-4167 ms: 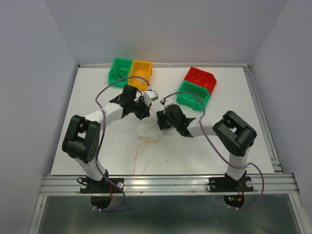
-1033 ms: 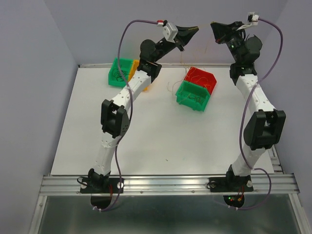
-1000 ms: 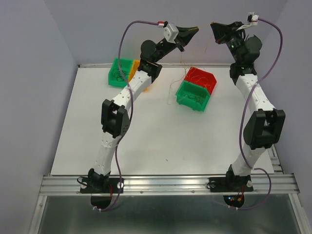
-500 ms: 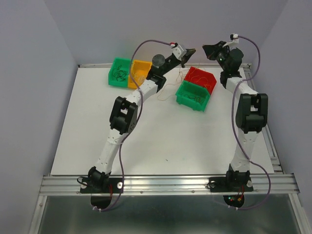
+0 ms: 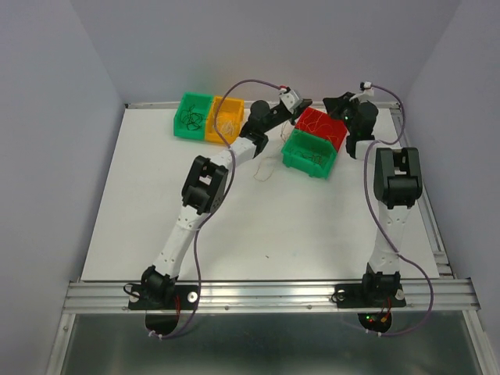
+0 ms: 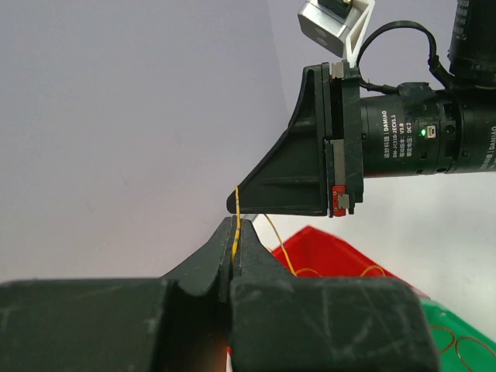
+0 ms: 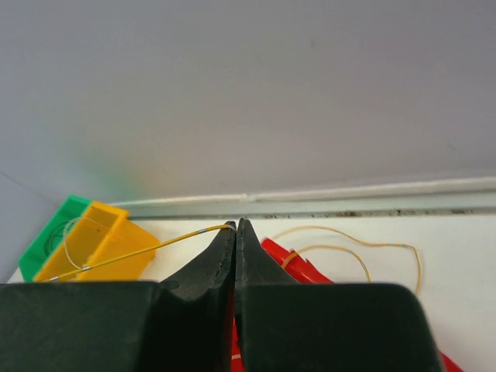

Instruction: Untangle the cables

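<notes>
Hair-thin yellow cable (image 6: 236, 209) pinched in both arms' jaws; tan curly strands (image 5: 264, 167) beside green bin (image 5: 303, 167).

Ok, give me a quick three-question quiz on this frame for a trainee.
1. True or false: the left jaws and the right jaws are both shut on one thin yellow strand.
2. The bin nearest both sets of jaws is coloured: A yellow, B red, C blue.
3. How many bins stand on the table?
Key: 1 true; 2 B, the red bin; 3 four.
</notes>
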### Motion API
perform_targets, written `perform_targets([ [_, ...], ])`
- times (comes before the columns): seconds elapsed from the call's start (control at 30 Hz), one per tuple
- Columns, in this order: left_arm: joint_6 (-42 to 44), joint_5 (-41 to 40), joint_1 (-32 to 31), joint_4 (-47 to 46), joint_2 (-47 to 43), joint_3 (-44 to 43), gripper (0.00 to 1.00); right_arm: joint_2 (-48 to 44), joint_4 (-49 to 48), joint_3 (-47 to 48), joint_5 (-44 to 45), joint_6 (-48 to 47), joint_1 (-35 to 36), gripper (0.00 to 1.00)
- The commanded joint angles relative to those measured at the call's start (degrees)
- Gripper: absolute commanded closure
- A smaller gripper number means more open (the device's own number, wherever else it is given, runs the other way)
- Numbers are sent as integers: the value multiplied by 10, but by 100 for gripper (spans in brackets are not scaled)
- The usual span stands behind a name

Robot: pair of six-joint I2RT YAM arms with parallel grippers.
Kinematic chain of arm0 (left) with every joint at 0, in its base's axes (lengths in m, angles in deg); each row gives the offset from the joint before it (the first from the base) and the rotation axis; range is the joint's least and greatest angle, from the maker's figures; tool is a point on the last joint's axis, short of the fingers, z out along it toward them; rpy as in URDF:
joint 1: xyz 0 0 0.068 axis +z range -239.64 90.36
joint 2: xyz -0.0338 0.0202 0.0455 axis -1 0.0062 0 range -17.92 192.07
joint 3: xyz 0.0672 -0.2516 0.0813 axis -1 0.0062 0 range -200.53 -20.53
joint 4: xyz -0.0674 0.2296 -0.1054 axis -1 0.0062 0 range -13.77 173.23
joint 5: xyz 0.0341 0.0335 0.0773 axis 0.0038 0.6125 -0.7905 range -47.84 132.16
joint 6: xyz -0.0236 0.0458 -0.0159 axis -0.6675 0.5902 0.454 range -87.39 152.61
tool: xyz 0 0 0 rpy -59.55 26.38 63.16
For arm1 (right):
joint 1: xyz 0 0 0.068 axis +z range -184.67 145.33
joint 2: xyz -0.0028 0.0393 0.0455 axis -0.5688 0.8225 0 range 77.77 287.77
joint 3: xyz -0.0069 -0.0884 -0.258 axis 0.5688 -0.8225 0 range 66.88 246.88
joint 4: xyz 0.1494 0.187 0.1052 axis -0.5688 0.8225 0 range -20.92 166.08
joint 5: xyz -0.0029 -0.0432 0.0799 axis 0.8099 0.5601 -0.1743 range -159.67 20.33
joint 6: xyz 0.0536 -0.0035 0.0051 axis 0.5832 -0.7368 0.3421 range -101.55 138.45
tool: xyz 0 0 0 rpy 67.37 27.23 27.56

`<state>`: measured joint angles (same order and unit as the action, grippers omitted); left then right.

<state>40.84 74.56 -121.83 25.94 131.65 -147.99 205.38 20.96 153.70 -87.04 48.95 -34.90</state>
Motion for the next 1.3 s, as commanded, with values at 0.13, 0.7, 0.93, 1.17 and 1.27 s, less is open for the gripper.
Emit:
perform_targets([
  [0.13,37,13,-4,-44,-10,5,94,7,18,-94,138,-33,-7,99],
  [0.7,62,9,-15,55,14,-20,78,-30,176,-84,161,-30,0,99],
  [0.93,62,-6,-10,59,-38,-34,56,-18,221,-41,161,-20,0,99],
  [1.17,43,0,20,154,-144,11,36,-22,237,-25,163,-20,0,99],
  [1.27,40,5,41,233,-199,35,24,-19,247,-16,160,-19,0,99],
])
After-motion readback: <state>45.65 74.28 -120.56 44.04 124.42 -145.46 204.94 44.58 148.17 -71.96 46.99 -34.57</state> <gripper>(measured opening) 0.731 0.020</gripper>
